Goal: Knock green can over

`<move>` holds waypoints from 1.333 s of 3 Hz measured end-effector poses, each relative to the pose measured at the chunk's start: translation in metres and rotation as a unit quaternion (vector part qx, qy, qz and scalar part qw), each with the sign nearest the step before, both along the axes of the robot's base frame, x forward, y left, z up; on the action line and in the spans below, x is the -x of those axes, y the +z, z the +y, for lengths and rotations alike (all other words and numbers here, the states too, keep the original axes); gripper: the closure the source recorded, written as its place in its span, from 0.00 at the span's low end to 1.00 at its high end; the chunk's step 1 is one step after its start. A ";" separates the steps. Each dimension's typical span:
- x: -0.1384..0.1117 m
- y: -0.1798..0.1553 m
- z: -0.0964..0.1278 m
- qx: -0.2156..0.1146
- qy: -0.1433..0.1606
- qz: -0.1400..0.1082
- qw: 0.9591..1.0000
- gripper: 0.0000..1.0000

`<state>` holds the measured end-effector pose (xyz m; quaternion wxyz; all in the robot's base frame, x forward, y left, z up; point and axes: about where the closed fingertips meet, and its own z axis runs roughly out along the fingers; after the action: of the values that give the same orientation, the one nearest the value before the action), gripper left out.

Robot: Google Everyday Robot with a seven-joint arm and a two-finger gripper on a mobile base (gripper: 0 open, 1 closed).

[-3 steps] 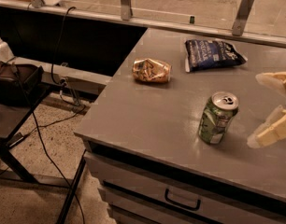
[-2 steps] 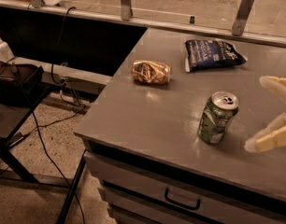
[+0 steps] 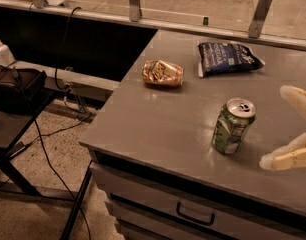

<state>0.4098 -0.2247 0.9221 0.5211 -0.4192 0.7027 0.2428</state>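
The green can (image 3: 233, 126) stands upright on the grey table (image 3: 158, 124), near its front edge, silver top and pull tab up. My gripper (image 3: 278, 126) comes in from the right edge of the view, open, with two cream fingers spread apart: one fingertip (image 3: 288, 92) farther back, the other fingertip (image 3: 267, 161) low near the table's front. The gripper is just to the right of the can and not touching it.
A dented gold-orange can (image 3: 163, 73) lies on its side at the table's left. A dark blue chip bag (image 3: 228, 59) lies at the back. A drawer handle (image 3: 195, 214) is below the front edge. Cables and a black stand (image 3: 13, 91) are on the floor at left.
The gripper's fingers are in about the same place as before. The green can and the bag have not moved; the orange can has rocked slightly.
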 end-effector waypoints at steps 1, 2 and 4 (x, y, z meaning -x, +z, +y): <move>-0.002 0.013 0.043 -0.015 0.016 -0.007 1.000 0.00; -0.003 0.014 0.047 -0.015 0.018 -0.006 1.000 0.00; -0.026 -0.002 0.043 -0.041 0.011 -0.099 0.994 0.00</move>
<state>0.4361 -0.1815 0.9203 0.6017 -0.4275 0.6325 0.2347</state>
